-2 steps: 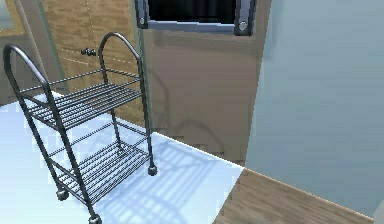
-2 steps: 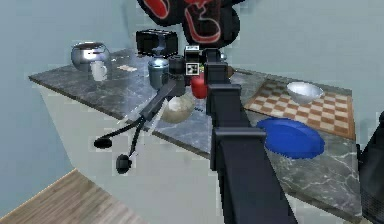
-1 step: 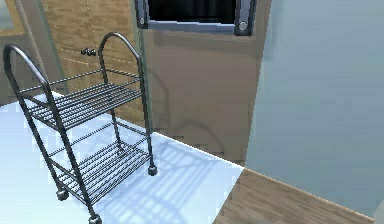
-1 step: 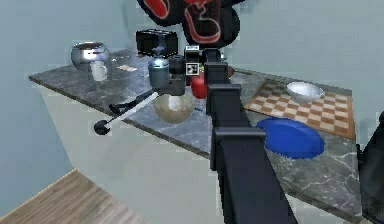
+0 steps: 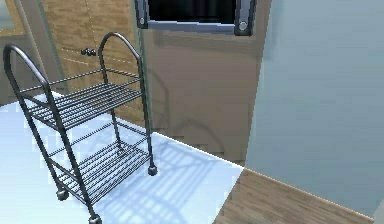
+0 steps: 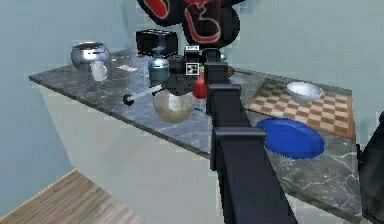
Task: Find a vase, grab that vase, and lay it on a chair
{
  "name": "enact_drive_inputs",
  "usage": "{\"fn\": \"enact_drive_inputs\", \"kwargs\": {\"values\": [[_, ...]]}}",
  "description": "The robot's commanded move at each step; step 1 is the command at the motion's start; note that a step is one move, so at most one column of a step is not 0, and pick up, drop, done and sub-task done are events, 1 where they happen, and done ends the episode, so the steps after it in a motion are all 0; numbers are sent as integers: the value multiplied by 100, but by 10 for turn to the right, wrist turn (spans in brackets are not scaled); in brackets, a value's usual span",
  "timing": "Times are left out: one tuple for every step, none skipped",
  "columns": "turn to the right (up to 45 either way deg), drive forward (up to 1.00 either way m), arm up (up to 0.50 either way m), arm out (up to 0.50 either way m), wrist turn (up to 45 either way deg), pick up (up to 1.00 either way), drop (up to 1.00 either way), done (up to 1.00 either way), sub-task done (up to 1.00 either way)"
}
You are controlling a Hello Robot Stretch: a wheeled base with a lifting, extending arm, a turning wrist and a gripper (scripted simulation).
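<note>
Gripper (image 6: 173,88) on the dark square arm bar (image 6: 240,150) is being seen over the dark grey stone counter (image 6: 100,95). A rounded pale tan glassy vessel (image 6: 175,107), possibly the vase, is being seen standing at the gripper, near the counter's front edge. Its long axis is being read as upright, mouth up, though not with certainty. Jaw state and any hold cannot be told. A small red object (image 6: 201,87) is being seen just beside.
</note>
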Motion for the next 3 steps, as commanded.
{"fn": "enact_drive_inputs", "kwargs": {"values": [[0,0,0,0,270,0,0,0,0],[0,0,-10,0,0,0,0,0,0],[0,0,0,0,0,100,0,0,0]]}}
